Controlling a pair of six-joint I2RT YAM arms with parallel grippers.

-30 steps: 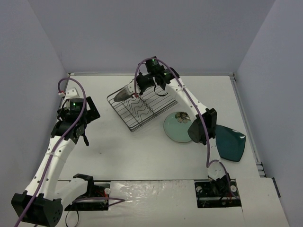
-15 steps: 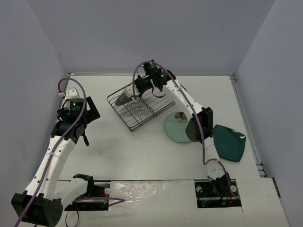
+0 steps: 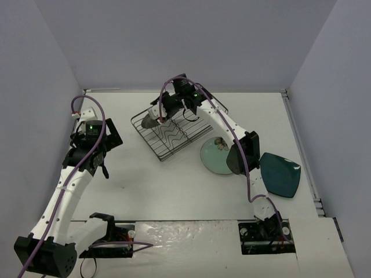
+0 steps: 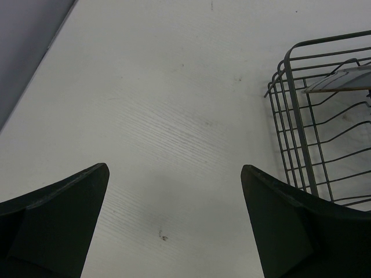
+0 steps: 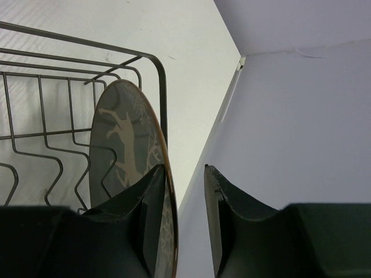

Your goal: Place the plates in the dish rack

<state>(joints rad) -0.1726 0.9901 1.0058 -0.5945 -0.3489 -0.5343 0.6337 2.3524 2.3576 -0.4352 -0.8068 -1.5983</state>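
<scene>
The grey deer plate (image 3: 149,121) stands on edge in the far left end of the black wire dish rack (image 3: 171,136). My right gripper (image 3: 155,116) straddles its rim. In the right wrist view the plate (image 5: 119,139) lies against the left finger, with a gap to the right finger, so the gripper (image 5: 184,169) is open. The mint-green plate (image 3: 215,157) lies flat just right of the rack. The dark teal plate (image 3: 280,174) lies further right. My left gripper (image 3: 109,152) is open and empty over bare table left of the rack (image 4: 297,110).
Grey walls close in the table at the back and on both sides. The rack (image 5: 163,98) sits near the back wall. The right arm's elbow (image 3: 243,153) hangs over the mint plate's right edge. The grey plate's edge shows in the left wrist view (image 4: 342,81).
</scene>
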